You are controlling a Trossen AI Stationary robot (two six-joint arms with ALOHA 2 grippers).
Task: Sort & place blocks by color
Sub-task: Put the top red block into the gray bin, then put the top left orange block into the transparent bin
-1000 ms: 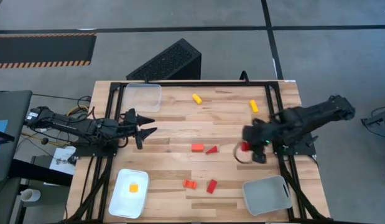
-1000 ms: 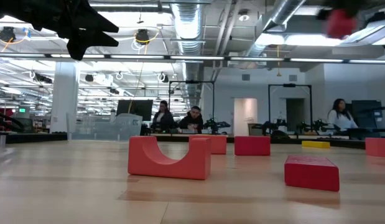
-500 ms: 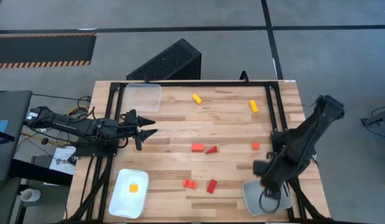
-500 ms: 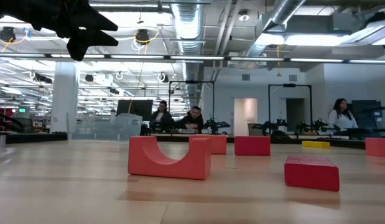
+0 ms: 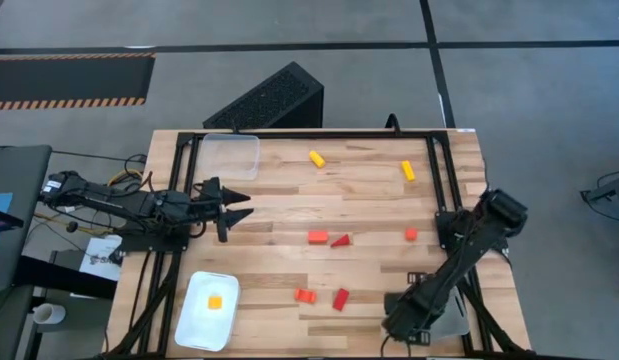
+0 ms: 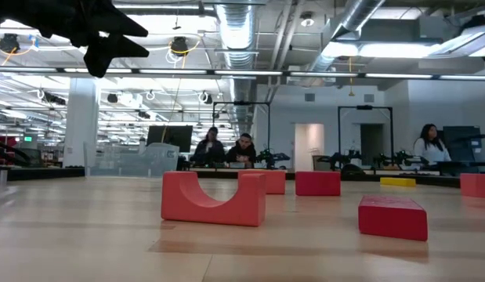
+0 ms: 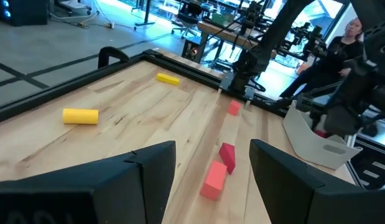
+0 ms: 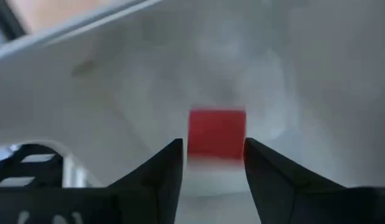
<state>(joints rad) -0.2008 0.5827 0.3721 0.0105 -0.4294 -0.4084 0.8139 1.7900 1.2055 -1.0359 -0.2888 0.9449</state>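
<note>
Right gripper over the near-right tray, a red cube between its fingers

The right gripper [image 8: 212,163] hangs low over the shallow white plastic tray [image 5: 457,322] at the table's near-right corner, a small red cube [image 8: 217,134] set squarely between its narrowly parted fingers, the tray floor just beyond; whether it still pinches the cube I cannot tell. The left gripper [image 5: 237,205] waits half open at the left edge. On the pale wooden table [image 5: 369,195] loose blocks remain: two yellow bars [image 5: 316,158] far, red and orange pieces [image 5: 318,237] mid-table. People sit in the room behind.
</note>
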